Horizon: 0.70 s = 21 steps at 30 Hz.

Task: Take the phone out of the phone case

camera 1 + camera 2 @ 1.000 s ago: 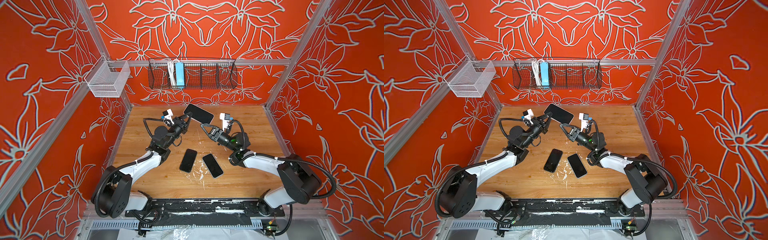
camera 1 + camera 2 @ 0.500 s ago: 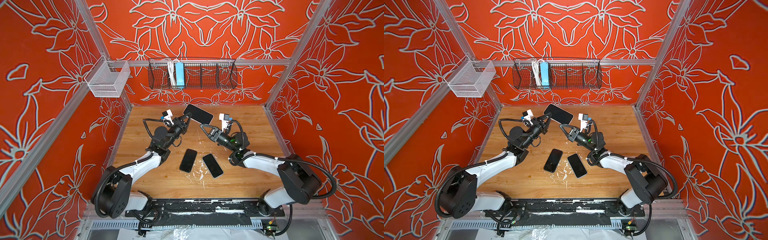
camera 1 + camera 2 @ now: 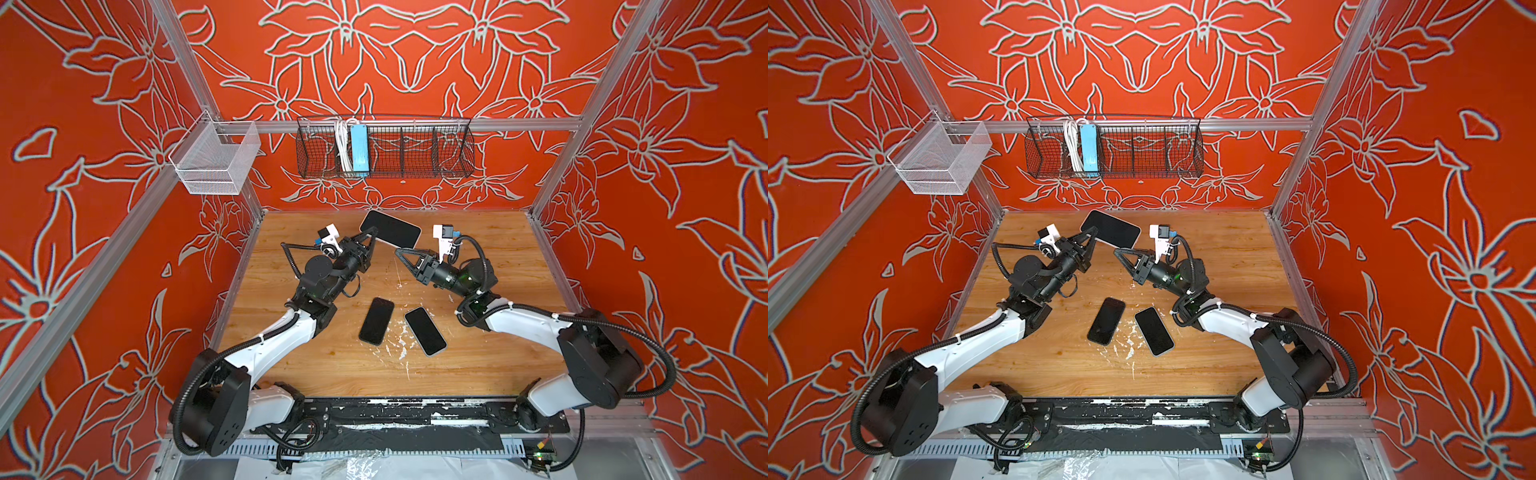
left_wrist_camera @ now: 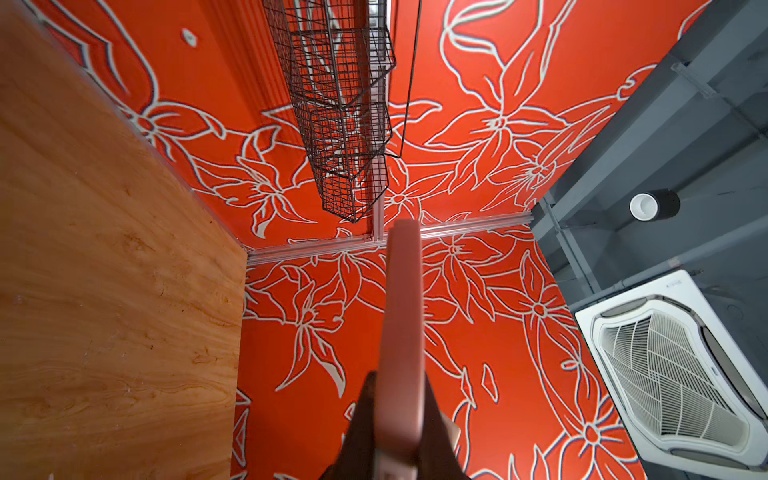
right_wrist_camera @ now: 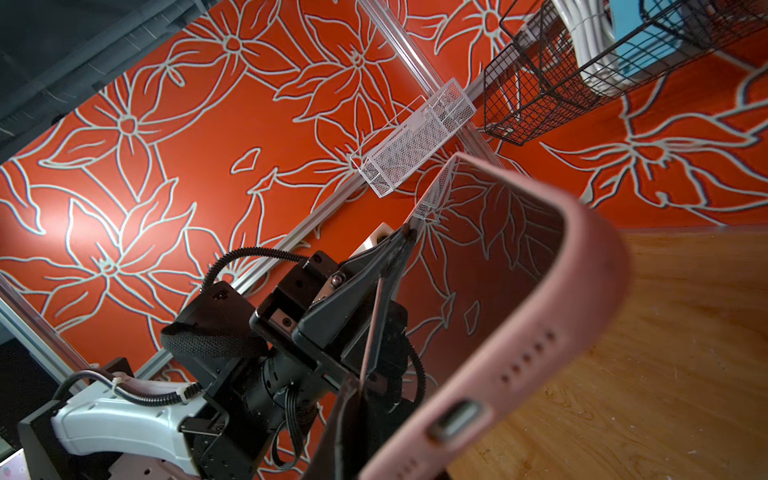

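A phone [image 3: 390, 227] with a dark screen sits in a pink phone case [image 5: 540, 332] and is held tilted above the back of the table. My left gripper [image 3: 371, 237] is shut on one edge of the case, which runs between its dark fingers in the left wrist view [image 4: 401, 332]. My right gripper [image 3: 398, 250] comes in from the right with its tips nearly together at the case's near corner. In the right wrist view one dark finger [image 5: 345, 415] lies against that corner by the charging port. The other finger is hidden behind the case.
Two bare dark phones [image 3: 376, 321] [image 3: 425, 331] lie flat on the wooden table [image 3: 478, 365] in front of the arms. A black wire basket [image 3: 415, 147] hangs on the back rail and a white mesh basket [image 3: 216, 162] on the left wall near the back corner. Red walls close in three sides.
My right gripper's fingers have narrowed and its tip has edged slightly left toward the held phone. The left arm and the phone have moved slightly left.
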Each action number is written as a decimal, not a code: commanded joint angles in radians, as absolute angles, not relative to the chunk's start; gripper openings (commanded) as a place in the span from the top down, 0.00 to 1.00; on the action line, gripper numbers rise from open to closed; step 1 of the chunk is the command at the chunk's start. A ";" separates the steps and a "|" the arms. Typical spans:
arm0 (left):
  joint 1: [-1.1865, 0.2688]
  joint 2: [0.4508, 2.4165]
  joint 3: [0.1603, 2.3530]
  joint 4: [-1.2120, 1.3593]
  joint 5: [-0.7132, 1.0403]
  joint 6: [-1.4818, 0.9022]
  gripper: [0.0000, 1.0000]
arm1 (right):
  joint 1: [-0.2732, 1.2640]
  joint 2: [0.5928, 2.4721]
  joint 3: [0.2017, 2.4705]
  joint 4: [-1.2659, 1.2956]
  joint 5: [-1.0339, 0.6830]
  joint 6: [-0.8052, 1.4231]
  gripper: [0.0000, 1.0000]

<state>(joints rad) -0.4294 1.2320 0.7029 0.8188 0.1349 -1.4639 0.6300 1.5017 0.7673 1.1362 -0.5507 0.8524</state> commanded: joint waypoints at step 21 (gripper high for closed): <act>-0.506 1.126 0.750 0.732 0.184 -1.561 1.00 | 0.615 1.390 0.767 0.895 -0.527 0.536 1.00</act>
